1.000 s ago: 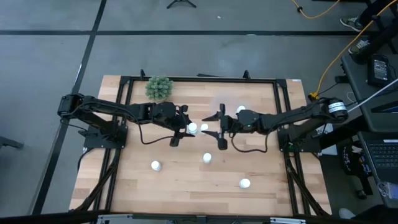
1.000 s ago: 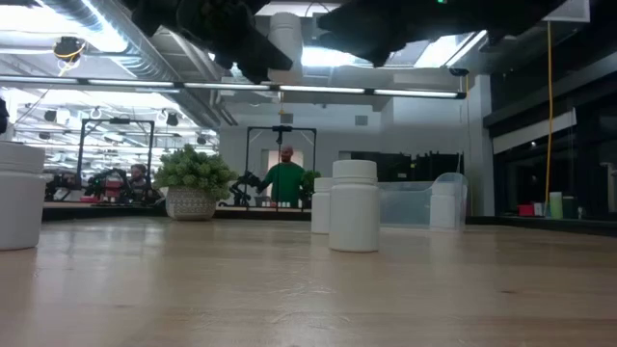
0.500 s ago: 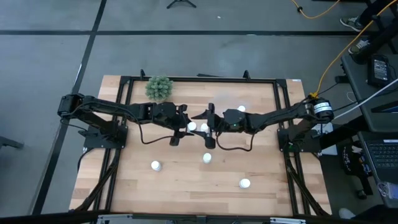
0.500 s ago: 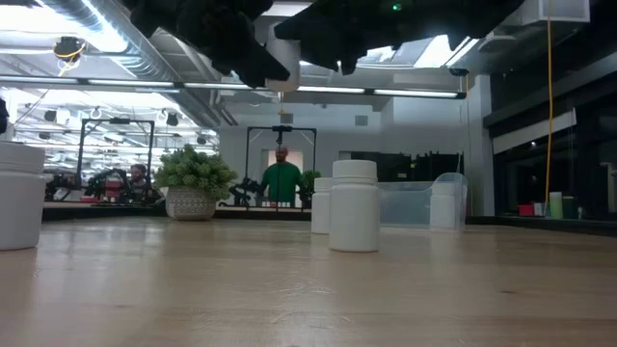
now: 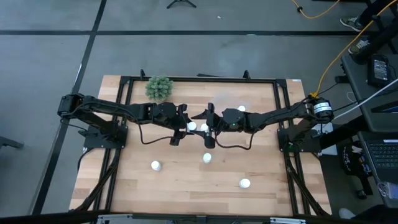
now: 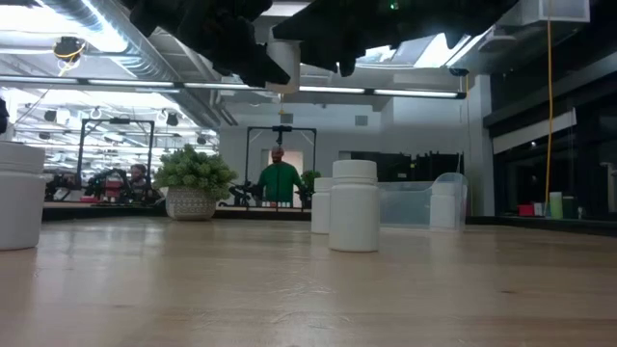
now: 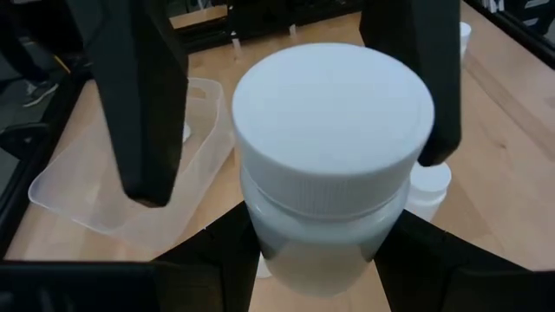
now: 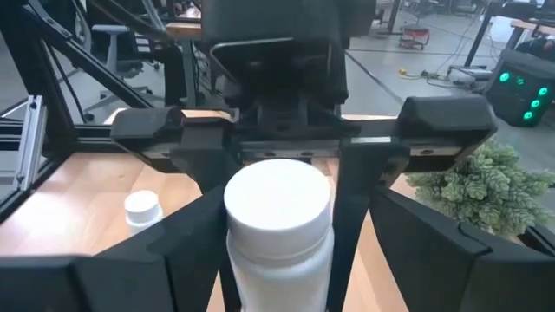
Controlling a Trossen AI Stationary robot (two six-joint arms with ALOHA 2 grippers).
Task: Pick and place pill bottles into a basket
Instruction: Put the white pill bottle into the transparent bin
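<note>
My left gripper [image 5: 185,127] is shut on a white pill bottle [image 5: 191,126] and holds it above the middle of the table. My right gripper [image 5: 206,127] faces it from the right, open. Its fingers [image 7: 139,95] stand on either side of that held bottle [image 7: 334,147], apart from it. Another bottle [image 7: 429,186] stands on the table just below. Three more bottles [image 5: 155,165] [image 5: 207,158] [image 5: 244,183] stand on the front half. The clear basket [image 6: 405,205] sits at the back with one bottle [image 5: 241,109] in it.
A green bushy plant [image 5: 159,88] stands at the table's back left corner. A black frame [image 5: 199,79] runs around the table's edges. In the low view a person in green [image 6: 279,181] stands far off in the room.
My right gripper has moved left toward the left gripper and opened wider, so its fingers now flank the held bottle. The left arm and its bottle have stayed still.
</note>
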